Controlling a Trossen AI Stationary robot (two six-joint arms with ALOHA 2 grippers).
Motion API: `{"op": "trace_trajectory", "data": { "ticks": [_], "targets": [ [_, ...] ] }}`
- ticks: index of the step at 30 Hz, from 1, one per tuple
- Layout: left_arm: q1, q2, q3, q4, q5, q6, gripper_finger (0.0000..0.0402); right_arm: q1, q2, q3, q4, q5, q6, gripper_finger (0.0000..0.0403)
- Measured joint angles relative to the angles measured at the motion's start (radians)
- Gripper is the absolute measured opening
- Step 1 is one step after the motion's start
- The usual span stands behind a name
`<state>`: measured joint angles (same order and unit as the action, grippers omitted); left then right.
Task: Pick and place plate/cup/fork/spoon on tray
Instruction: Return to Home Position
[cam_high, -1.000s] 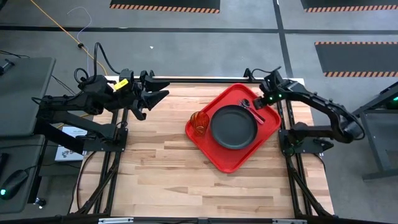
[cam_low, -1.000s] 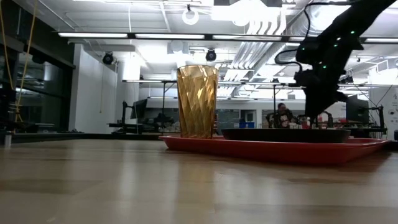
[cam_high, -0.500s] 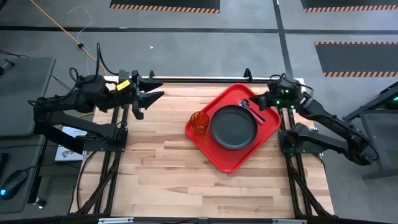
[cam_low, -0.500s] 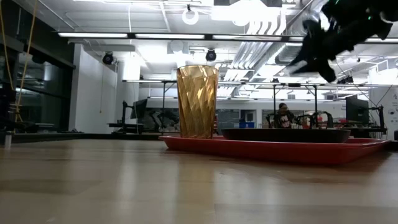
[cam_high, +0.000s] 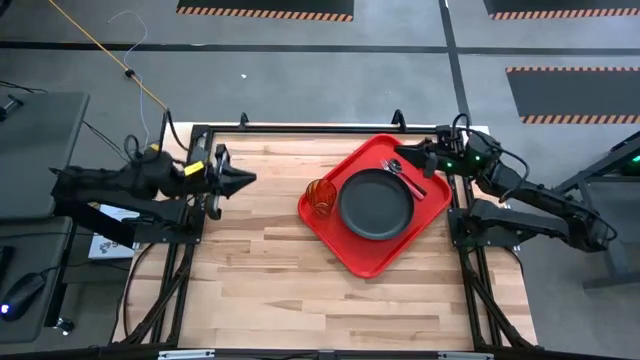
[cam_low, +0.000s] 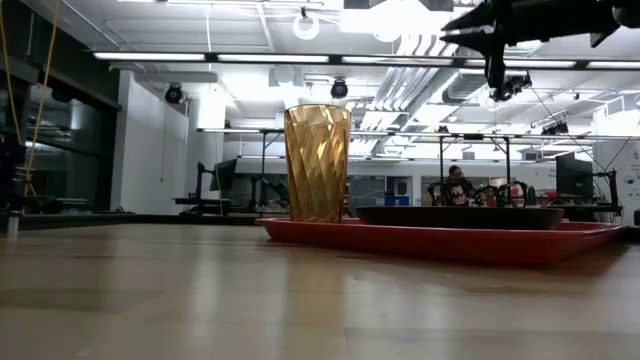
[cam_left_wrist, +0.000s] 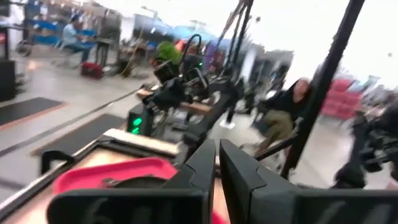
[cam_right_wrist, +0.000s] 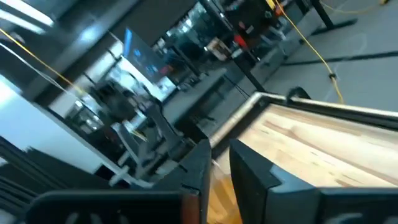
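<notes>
The red tray (cam_high: 362, 262) lies tilted on the table's far right part. On it rest the black plate (cam_high: 375, 203), the amber cup (cam_high: 320, 197), upright at the tray's left corner (cam_low: 317, 163), and, beside the plate's far right rim, the fork (cam_high: 411, 181) and the spoon (cam_high: 396, 167). My right gripper (cam_high: 405, 152) hangs level above the tray's far corner, high over it in the low view (cam_low: 455, 25). A narrow gap shows between its fingers (cam_right_wrist: 221, 155), with nothing in it. My left gripper (cam_high: 245, 178) is shut and empty at the table's left edge (cam_left_wrist: 217, 158).
Black frame rails (cam_high: 300, 128) run along the table's far and side edges. Bare wood (cam_high: 320, 290) fills the near half of the table. A person (cam_low: 455, 185) sits in the room beyond the table.
My right gripper has risen from just above the plate to well above the tray and has tipped from pointing down to level. My left gripper has drawn back toward the table's left edge, moved a little nearer, and shut. The things on the tray have stayed put.
</notes>
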<state>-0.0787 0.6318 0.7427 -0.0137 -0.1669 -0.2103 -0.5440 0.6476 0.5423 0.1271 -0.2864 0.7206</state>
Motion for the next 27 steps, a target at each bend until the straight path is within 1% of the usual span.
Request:
{"op": "trace_trajectory", "data": {
  "ticks": [5,8,13,18,24,27],
  "targets": [
    [-0.039,-0.103,-0.254,0.205,0.035,-0.044,0.0003,0.074,0.000,0.000,0.092,0.080,0.031,0.0022],
    [-0.043,-0.174,-0.377,0.313,0.063,-0.046,0.0001,0.112,-0.001,0.000,0.143,0.109,0.017,0.0004],
    [-0.042,-0.309,-0.536,0.405,0.075,-0.101,0.0000,0.155,0.000,0.000,0.151,0.149,0.053,0.0002],
    [-0.042,-0.432,-0.632,0.411,0.076,-0.119,0.0000,0.192,0.000,0.000,0.149,0.167,0.090,0.0000],
    [-0.042,-0.544,-0.724,0.393,0.076,-0.120,0.0000,0.224,-0.004,0.000,0.148,0.171,0.091,0.0000],
    [-0.038,-0.591,-0.731,0.311,0.072,-0.121,0.0000,0.240,-0.018,0.000,0.147,0.170,0.091,0.0000]
  ]
}}
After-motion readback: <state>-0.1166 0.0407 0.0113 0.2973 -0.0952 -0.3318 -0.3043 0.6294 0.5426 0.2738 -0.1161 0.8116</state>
